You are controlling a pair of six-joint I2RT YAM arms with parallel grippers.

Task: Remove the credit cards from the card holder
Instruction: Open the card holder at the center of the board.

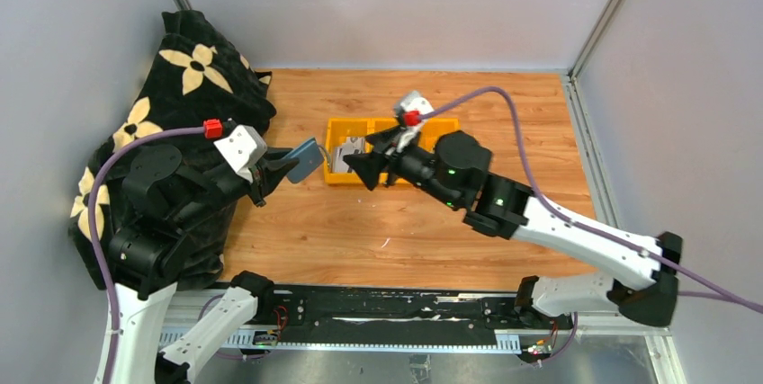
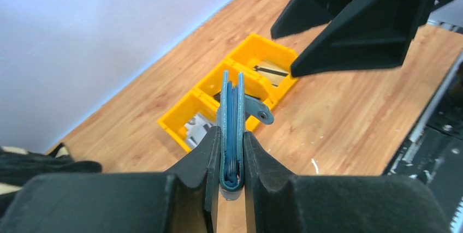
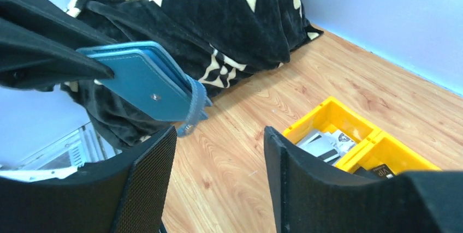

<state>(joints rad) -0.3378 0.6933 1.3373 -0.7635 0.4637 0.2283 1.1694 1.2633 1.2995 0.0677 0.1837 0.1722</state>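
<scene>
The teal-blue card holder [image 1: 304,160] hangs above the table's left side, folded shut, with my left gripper [image 1: 277,168] shut on its left end. In the left wrist view the card holder [image 2: 231,113] stands edge-on between the fingers [image 2: 205,159], its strap tab [image 2: 262,114] dangling right; thin grey card edges show inside its fold. My right gripper [image 1: 371,152] is open just right of it, over the near rim of the bins, nothing between its jaws. The right wrist view shows the card holder [image 3: 147,83] beyond that open gripper [image 3: 218,145]. Silvery credit cards [image 3: 322,145] lie in a yellow bin.
Yellow plastic bins [image 1: 338,177] stand side by side mid-table, cards in them [image 2: 197,126]. A black blanket with pale flowers [image 1: 193,69] is heaped at the left wall, behind my left arm. Grey walls close in the wooden table [image 1: 504,222] on three sides.
</scene>
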